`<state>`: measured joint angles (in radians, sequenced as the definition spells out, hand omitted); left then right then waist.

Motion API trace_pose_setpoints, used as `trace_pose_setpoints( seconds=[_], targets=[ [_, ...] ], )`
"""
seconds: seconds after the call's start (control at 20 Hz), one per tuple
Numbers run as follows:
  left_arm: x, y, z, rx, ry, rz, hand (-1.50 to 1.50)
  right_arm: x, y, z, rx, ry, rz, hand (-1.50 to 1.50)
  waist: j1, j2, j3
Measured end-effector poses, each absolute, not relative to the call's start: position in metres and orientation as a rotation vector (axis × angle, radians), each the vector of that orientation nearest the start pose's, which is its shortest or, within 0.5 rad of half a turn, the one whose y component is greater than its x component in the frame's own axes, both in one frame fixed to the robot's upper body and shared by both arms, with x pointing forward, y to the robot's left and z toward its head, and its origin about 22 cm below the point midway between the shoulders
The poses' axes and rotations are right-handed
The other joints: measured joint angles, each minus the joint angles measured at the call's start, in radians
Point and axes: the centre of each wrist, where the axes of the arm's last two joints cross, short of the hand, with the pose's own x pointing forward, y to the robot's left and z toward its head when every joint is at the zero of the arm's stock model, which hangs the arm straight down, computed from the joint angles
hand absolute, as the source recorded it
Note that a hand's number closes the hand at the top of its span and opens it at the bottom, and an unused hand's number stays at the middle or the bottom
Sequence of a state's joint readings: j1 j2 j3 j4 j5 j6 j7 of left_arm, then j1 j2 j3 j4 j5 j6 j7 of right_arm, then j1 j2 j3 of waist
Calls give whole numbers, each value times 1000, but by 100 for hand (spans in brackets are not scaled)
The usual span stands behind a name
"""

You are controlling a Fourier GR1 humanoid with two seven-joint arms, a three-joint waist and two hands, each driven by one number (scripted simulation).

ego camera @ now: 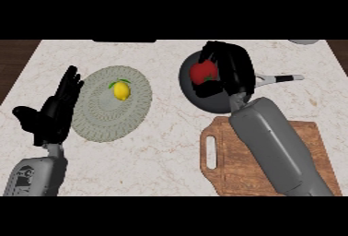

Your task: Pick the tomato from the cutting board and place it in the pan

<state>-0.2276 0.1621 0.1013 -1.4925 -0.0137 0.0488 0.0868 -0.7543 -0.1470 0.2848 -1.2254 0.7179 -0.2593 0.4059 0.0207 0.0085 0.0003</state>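
Observation:
The red tomato (202, 72) is over the dark grey pan (194, 94), held in my right hand (231, 64), whose fingers curl round it. Whether the tomato touches the pan's bottom I cannot tell. The pan's handle (279, 79) sticks out to the right. The wooden cutting board (234, 163) lies nearer to me, below the pan, partly covered by my right forearm. My left hand (51, 115) rests open at the left edge, fingers pointing up.
A round woven grey mat (102, 120) lies left of the pan with a yellow lemon (121, 90) on it. The counter's marble top ends in dark wood at the left and right far corners. A pale object (304, 41) shows at the top right edge.

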Motion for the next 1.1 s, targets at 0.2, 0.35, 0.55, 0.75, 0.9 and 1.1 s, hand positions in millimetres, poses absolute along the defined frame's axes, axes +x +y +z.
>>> trace_pose_setpoints(
  seconds=[0.2, 0.35, 0.55, 0.75, 0.9, 1.1],
  targets=[
    [295, 260, 52, 176, -1638, -76, 0, 403, -146, 110, -945, -1678, 701, 150, 16, 6, 0],
    [302, 261, 60, 169, -1643, -78, 0, 421, -161, 95, -985, -1661, 689, 150, 24, 10, 1],
    [302, 257, 60, 155, -1646, -94, 0, 435, -184, 79, -1009, -1637, 667, 150, 39, 16, 1],
    [306, 254, 61, 146, -1654, -98, 0, 439, -195, 62, -953, -1617, 629, -150, 52, 25, 3],
    [308, 254, 62, 141, -1660, -106, 0, 439, -198, 50, -838, -1541, 627, -150, 63, 30, 3],
    [310, 250, 61, 134, -1666, -110, 0, 440, -210, 45, -654, -1481, 626, -150, 67, 33, 4]
  ],
)
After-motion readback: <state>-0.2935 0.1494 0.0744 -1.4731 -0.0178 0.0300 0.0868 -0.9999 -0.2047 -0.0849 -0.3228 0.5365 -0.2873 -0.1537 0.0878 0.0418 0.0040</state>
